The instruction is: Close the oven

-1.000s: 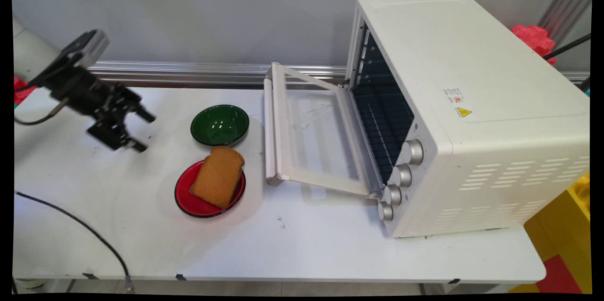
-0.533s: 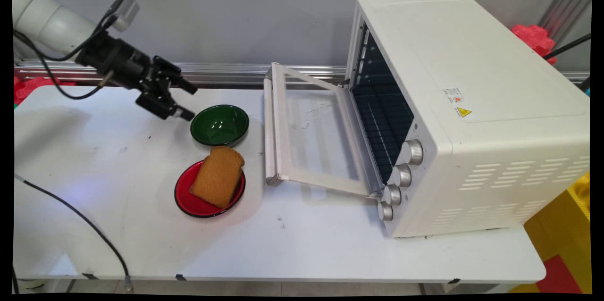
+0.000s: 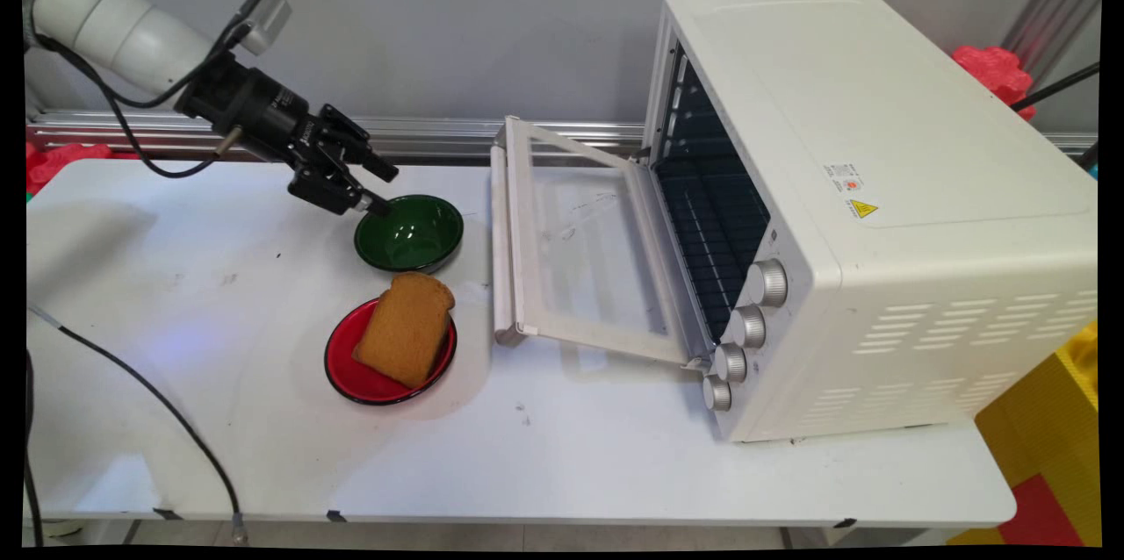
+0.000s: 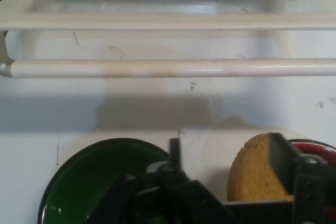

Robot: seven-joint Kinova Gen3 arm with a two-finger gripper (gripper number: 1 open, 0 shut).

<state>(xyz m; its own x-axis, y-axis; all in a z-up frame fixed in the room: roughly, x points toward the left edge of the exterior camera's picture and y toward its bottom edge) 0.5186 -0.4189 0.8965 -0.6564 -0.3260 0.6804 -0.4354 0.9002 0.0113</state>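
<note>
My black gripper (image 3: pixel 384 190) hangs open just above the left rim of an empty green bowl (image 3: pixel 410 232), holding nothing. In the hand view the gripper (image 4: pixel 227 157) frames the green bowl (image 4: pixel 94 184) at lower left and a slice of brown toast (image 4: pixel 251 176) at lower right. The toast (image 3: pixel 406 327) lies on a red plate (image 3: pixel 351 371) nearer the table's front. Past the bowl, the white toaster oven (image 3: pixel 861 209) stands with its glass door (image 3: pixel 584 253) folded down; the door's handle bar (image 4: pixel 168 68) crosses the hand view.
A black cable (image 3: pixel 149 402) trails over the table's left front. The oven's knobs (image 3: pixel 746 327) face left. Red and yellow items (image 3: pixel 1054 455) sit off the table's right end.
The arm has swung up and to the right, from the table's left side to the green bowl's left rim. Bowl, plate, toast and oven have stayed put.
</note>
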